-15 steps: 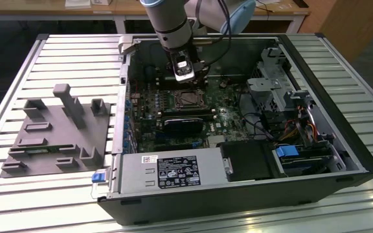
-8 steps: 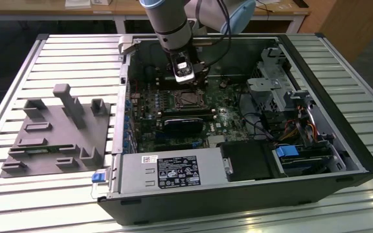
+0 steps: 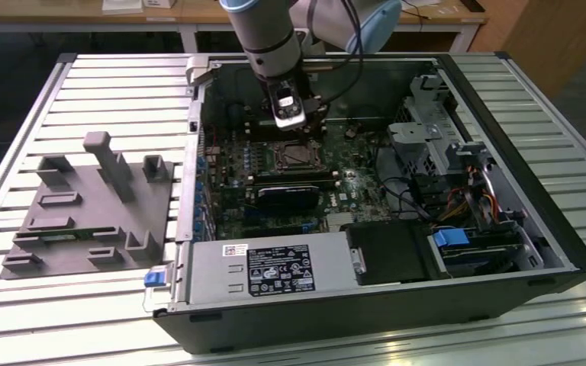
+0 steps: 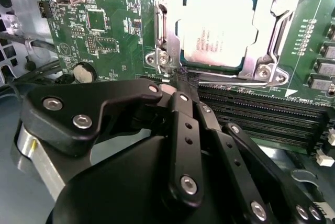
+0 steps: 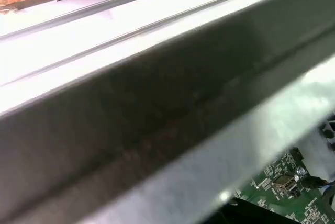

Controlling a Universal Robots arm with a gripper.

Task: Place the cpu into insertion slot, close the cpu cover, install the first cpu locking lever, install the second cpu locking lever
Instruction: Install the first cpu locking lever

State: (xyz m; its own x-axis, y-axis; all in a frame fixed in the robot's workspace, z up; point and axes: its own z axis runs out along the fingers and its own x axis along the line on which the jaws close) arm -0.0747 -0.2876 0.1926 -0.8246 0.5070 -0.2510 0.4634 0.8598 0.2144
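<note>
1. In the exterior view we see the open computer case [image 3: 552, 229] lying on a slatted table [image 3: 59, 320]. The arm [image 3: 272, 38] enters the picture at 12 o'clock.
2. The insertion slot [image 3: 295, 155] sits on the green motherboard [image 3: 232, 175], at about 10 o'clock from the middle of the case. The gripper [image 3: 293, 131] hangs just at 12 o'clock of it.
3. In the second wrist view the cpu [image 4: 220, 25] lies flat in the slot, silvery top up. The cpu cover [image 4: 168, 30] is folded down over it, framing the chip on all sides.
4. In that view we see the claw [image 4: 178, 80] with its black fingers [image 4: 183, 124] drawn together. The tips are at the edge of the socket, near one corner of the cover.
5. We cannot tell whether the tips pinch anything. A thin silver rod [image 4: 246, 81] runs along that same edge, between the cover and the long black memory slots [image 4: 251, 114].
6. A round coin battery [image 4: 81, 70] sits on the board beside the gripper's linkage.
7. In the exterior view a grey fixture plate [image 3: 100, 206] lies on the table at 9 o'clock of the case. The power supply [image 3: 262, 271] is at 6 o'clock of the slot.
8. The first wrist view looks along a grey case wall [image 5: 157, 119], with a patch of green board [image 5: 282, 187] beyond it.
</note>
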